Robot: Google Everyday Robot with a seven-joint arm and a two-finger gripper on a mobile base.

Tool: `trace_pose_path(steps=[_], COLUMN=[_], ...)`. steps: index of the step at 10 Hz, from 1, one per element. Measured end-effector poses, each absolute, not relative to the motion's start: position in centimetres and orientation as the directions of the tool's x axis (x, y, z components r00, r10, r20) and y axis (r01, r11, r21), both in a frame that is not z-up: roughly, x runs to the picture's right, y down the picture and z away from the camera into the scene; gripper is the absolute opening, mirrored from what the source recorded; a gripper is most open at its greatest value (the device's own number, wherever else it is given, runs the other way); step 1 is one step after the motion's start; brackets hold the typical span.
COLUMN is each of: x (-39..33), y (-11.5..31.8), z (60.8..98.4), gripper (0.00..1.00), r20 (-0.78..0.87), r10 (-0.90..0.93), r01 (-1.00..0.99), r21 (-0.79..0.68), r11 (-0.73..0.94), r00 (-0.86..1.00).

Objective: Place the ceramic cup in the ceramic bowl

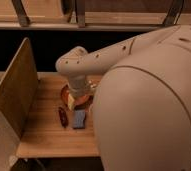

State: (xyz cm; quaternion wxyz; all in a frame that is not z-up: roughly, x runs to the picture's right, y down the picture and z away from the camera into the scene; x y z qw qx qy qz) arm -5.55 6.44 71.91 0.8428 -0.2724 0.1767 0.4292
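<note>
The ceramic bowl, reddish-orange and shallow, sits on the wooden table and is mostly covered by my arm. My gripper is at the end of the pale arm, right over the bowl, with its wrist blocking the view. The ceramic cup does not show; it is hidden behind my arm or body.
A yellow finger of my gripper is over the bowl's front. A dark red item and a blue item lie just in front of the bowl. A tall wooden panel stands at the table's left. My large pale body fills the right.
</note>
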Motion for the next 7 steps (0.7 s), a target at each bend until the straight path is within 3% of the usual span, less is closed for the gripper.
trace_pose_path(steps=[4, 7], x=[-5.4, -2.7], y=[6.3, 9.1], z=[71.9, 72.3], gripper=[0.8, 0.8], r20=[-0.429, -0.442], r10=[0.743, 0.77], r01=[-0.854, -0.879], r21=[-0.341, -0.346], r11=[0.394, 0.327], r00=[0.514, 0.46])
